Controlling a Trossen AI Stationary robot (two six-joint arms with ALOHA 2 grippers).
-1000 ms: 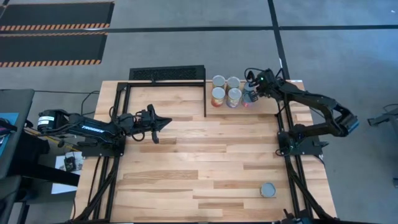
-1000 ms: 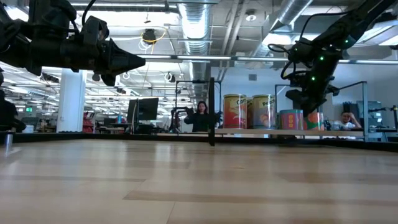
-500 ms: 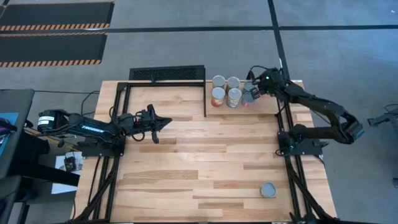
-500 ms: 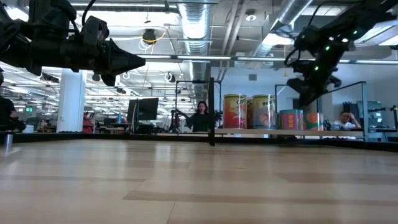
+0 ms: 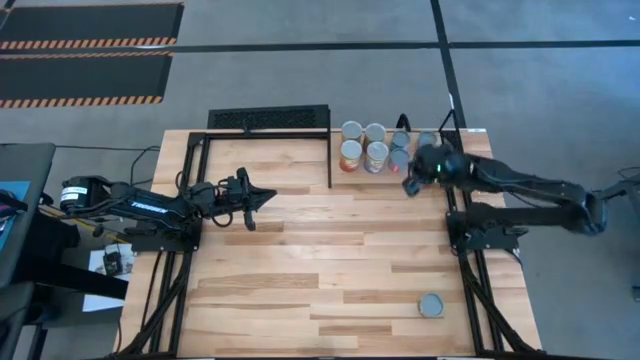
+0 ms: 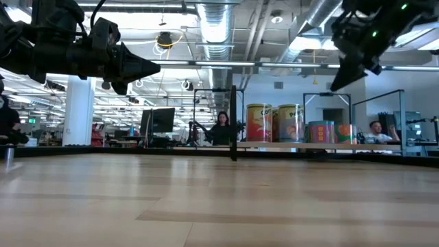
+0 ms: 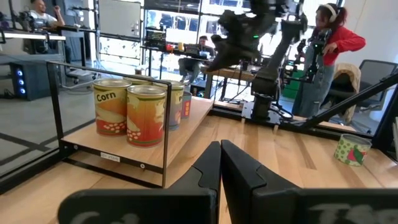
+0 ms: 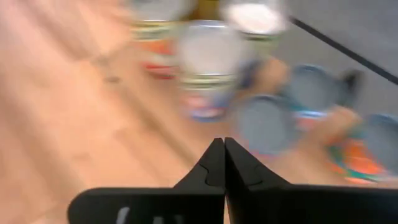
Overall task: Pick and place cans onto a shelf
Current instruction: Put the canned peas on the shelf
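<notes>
Right hand [image 5: 411, 186], fingers closed and empty, raised beside the shelf's [image 5: 470, 131] silver-lidded cylindrical tins [image 5: 375, 147]; lone grey-lidded can [image 5: 431, 305] upright on tabletop, well apart, nearer right arm; left hand [image 5: 262, 197] closed, idle.

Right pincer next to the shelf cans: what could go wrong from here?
1. The right pincer hangs beside the packed shelf cans, so a wide swing could clip the nearest one.
2. It is shut. Unless it opens before coming down on the lone can, it may knock it over.
3. That can stands near the front edge of the table, so a shove might send it off.
The left pincer waits, shut, over the table's left side.
</notes>
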